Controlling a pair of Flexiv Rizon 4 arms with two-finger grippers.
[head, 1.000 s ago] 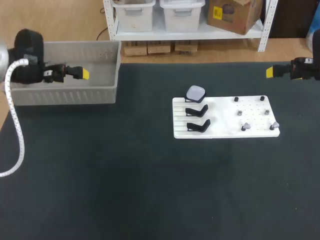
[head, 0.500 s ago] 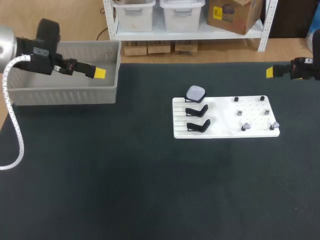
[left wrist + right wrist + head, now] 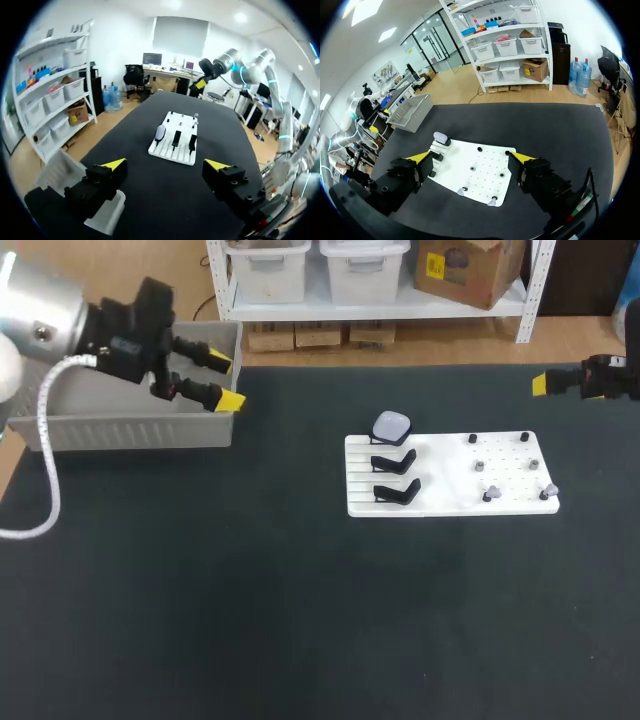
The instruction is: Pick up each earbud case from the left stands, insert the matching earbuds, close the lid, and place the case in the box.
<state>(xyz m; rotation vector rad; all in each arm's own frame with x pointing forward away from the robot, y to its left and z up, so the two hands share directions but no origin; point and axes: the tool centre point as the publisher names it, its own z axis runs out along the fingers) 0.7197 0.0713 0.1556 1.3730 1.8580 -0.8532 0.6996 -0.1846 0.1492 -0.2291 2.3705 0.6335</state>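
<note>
A white board (image 3: 440,502) lies right of the table's middle. On its left side, the rearmost stand carries a pale lavender earbud case (image 3: 391,425). The two black stands (image 3: 394,461) in front of it are bare. Small earbuds (image 3: 490,494) sit on pegs on the board's right half. My left gripper (image 3: 226,382) hangs open and empty at the right end of the grey box (image 3: 130,430). In its wrist view the left gripper (image 3: 165,164) faces the board (image 3: 186,156) and case (image 3: 160,132) from far off. My right gripper (image 3: 541,384) hovers open at the far right, with the board (image 3: 480,177) and case (image 3: 440,136) beyond its fingers.
The grey box stands at the table's back left corner, and its wall (image 3: 107,220) shows under the left gripper. It also shows far off in the right wrist view as the box (image 3: 412,111). Dark tabletop spreads in front of the board.
My left arm has swung right from over the box to its right end, and the gripper has turned so that both yellow tips show. The right arm has not moved.
</note>
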